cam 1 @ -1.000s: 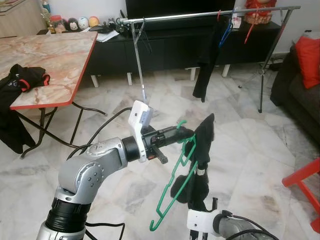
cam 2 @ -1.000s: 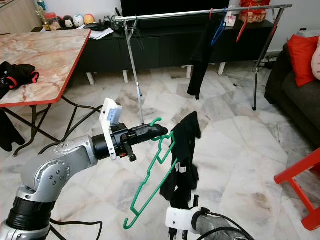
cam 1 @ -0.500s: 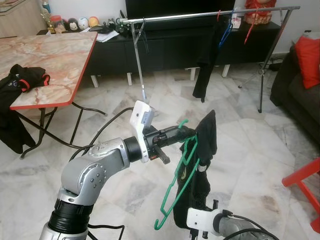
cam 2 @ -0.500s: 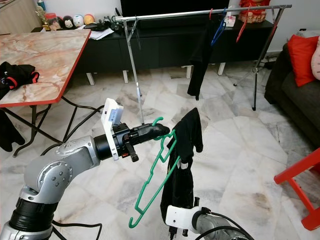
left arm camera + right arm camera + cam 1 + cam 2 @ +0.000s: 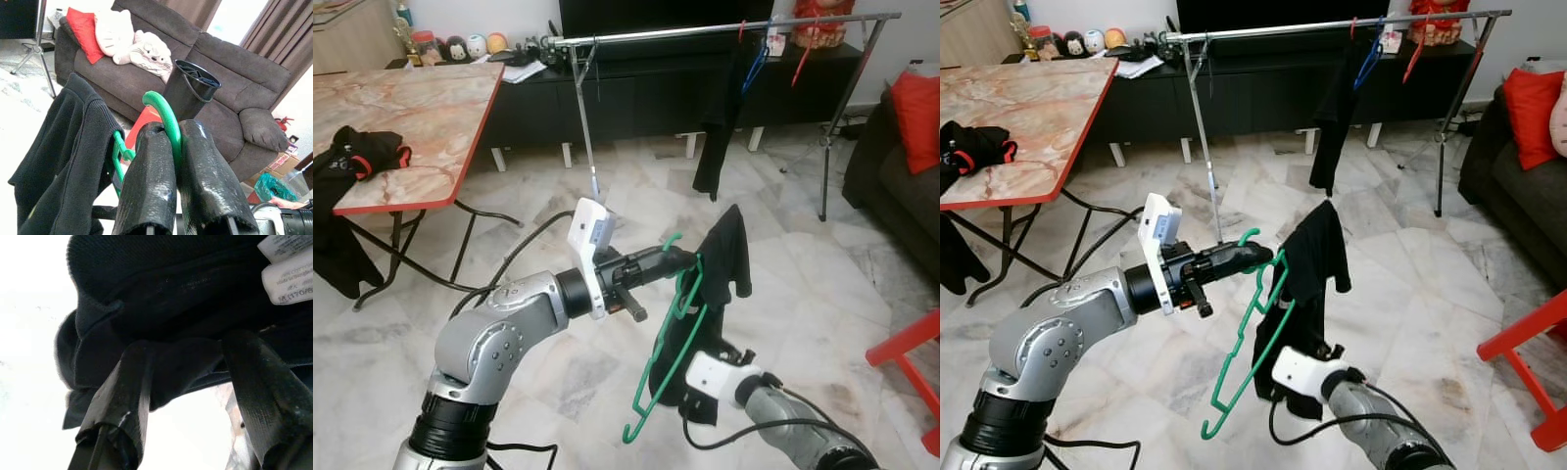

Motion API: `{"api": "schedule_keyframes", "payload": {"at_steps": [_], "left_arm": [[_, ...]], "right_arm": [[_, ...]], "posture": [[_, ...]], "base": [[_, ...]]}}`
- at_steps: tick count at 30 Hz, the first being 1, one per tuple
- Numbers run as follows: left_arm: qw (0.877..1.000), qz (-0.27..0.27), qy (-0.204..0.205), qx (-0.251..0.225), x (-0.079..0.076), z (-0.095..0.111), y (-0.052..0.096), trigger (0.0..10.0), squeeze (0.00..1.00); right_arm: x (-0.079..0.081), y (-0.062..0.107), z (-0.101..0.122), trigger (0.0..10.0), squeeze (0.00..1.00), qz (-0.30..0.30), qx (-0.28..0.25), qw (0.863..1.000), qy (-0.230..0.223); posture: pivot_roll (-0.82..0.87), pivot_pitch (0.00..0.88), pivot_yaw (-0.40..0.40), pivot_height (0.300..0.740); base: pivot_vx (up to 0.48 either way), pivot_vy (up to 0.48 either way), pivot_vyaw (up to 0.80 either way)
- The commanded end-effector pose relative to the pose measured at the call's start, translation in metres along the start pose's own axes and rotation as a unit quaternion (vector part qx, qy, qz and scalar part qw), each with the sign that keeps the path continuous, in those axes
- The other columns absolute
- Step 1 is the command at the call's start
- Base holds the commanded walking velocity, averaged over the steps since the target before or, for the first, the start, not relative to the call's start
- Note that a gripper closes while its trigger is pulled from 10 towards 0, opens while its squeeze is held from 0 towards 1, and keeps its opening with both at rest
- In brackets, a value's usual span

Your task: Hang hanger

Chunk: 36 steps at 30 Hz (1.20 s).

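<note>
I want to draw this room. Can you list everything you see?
Hanger: one, green, hook pinched in left hand.
Garment: one, black, draped on hanger.
Rail: one, silver, ahead, with hangers and black clothes.
Table: one, marble with red edge, left; black clothes on it.
TV cabinet: one, black, behind rail.
Sofa: one, grey, right, with red cushion and plush cat.
Left hand: shut on hanger hook.
Right hand: open, under garment.

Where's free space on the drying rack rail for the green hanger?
The drying rack rail is bare from its left leg to the hanging black garment. The right end is crowded: blue hanger, red hanger. Left gripper holds the green hanger.
</note>
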<state>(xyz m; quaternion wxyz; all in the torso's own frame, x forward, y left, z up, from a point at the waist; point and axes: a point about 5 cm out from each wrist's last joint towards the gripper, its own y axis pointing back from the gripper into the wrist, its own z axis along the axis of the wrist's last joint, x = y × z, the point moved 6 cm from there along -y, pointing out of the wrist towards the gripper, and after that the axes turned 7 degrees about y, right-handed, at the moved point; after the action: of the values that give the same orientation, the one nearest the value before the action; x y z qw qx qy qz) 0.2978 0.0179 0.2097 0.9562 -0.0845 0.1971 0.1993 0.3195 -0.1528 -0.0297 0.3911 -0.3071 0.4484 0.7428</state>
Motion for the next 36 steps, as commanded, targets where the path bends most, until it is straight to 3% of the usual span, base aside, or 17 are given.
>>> {"api": "schedule_keyframes", "payload": {"at_steps": [1, 8, 13, 17, 18, 19, 24, 28, 36], "left_arm": [[1.0, -0.009, -0.028, -0.011, -0.005, 0.008, 0.002, 10.0, 0.0], [0.999, 0.015, -0.035, -0.011, 0.01, 0.007, 0.006, 10.0, 0.0], [0.999, 0.024, -0.036, -0.004, 0.015, 0.002, 0.008, 10.0, 0.0], [0.998, 0.027, -0.059, 0.02, 0.022, -0.006, 0.017, 10.0, 0.0], [0.997, 0.028, -0.067, 0.029, 0.024, -0.008, 0.019, 10.0, 0.0], [0.996, 0.028, -0.074, 0.037, 0.026, -0.011, 0.022, 10.0, 0.0], [0.991, 0.027, -0.114, 0.057, 0.032, -0.017, 0.034, 10.0, 0.0], [0.991, 0.029, -0.122, 0.054, 0.035, -0.017, 0.035, 10.0, 0.0], [0.991, 0.033, -0.118, 0.044, 0.036, -0.016, 0.031, 10.0, 0.0]], "right_arm": [[0.012, 0.006, 0.006, 10.0, 1.0, 0.021, -0.021, 0.999, -0.028], [0.004, 0.018, 0.014, 10.0, 1.0, 0.012, -0.058, 0.998, -0.027], [0.004, 0.032, 0.018, 10.0, 1.0, 0.045, -0.09, 0.994, -0.032], [-0.005, 0.042, 0.017, 10.0, 1.0, 0.045, -0.108, 0.992, -0.039], [-0.009, 0.043, 0.016, 10.0, 0.54, 0.04, -0.109, 0.992, -0.041], [-0.014, 0.045, 0.016, 10.0, 0.02, 0.037, -0.112, 0.992, -0.044], [-0.033, 0.053, 0.015, 10.0, 0.0, 0.035, -0.128, 0.99, -0.037], [-0.045, 0.054, 0.004, 10.0, 0.0, 0.019, -0.111, 0.993, -0.041], [-0.047, 0.054, 0.002, 10.0, 0.0, 0.018, -0.106, 0.993, -0.044]], "posture": [[0.03, 0.008, 0.007, 0.74], [0.0, 0.02, 0.01, 0.74], [0.0, 0.02, 0.01, 0.74], [-0.01, 0.024, 0.009, 0.74], [-0.01, 0.024, 0.009, 0.74], [-0.01, 0.024, 0.009, 0.74], [-0.02, 0.026, 0.009, 0.74], [-0.02, 0.022, 0.008, 0.74], [-0.01, 0.019, 0.008, 0.74]], "base": [[0.0, 0.0, 0.0], [0.0, 0.0, 0.0], [0.0, 0.0, 0.0], [0.0, 0.0, 0.0], [0.0, 0.0, 0.0], [0.0, 0.0, 0.0], [0.0, 0.0, 0.0], [0.0, 0.0, 0.0], [0.0, 0.0, 0.0]]}}
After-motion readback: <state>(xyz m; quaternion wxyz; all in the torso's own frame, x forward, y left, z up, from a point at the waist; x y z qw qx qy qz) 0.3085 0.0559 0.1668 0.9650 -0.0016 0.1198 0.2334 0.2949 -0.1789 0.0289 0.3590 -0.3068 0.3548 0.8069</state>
